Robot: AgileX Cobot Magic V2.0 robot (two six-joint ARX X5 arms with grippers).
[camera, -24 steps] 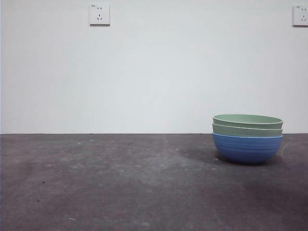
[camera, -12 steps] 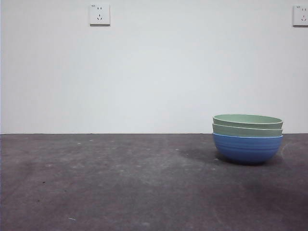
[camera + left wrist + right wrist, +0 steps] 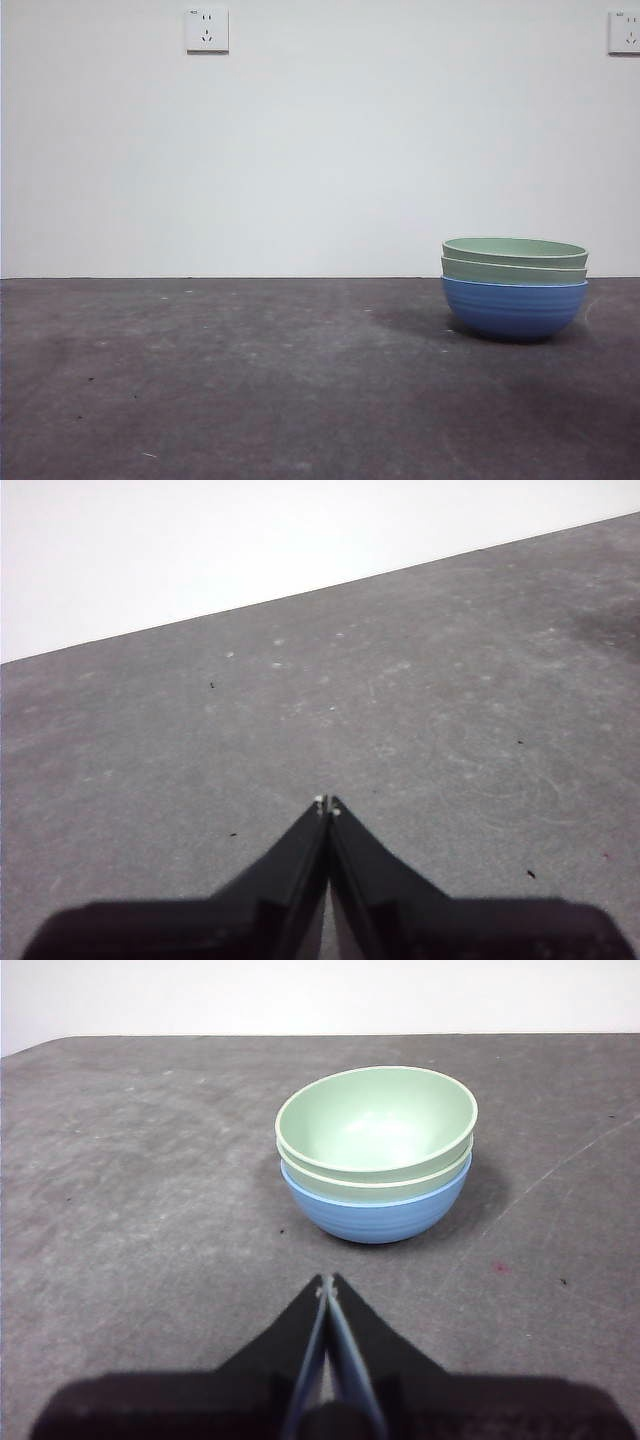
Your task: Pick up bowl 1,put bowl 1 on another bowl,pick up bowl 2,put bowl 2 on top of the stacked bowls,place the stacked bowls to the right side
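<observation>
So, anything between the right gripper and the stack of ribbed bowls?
Nothing: right wrist view shows only bare grey table between the right gripper and the stacked bowls.

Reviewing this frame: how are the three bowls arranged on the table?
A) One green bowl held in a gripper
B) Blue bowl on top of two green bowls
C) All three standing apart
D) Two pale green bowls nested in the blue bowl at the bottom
D: the stacked bowls stand with the blue bowl at the bottom and both pale green ones nested in it; the right gripper is shut and apart from them, holding nothing.
</observation>
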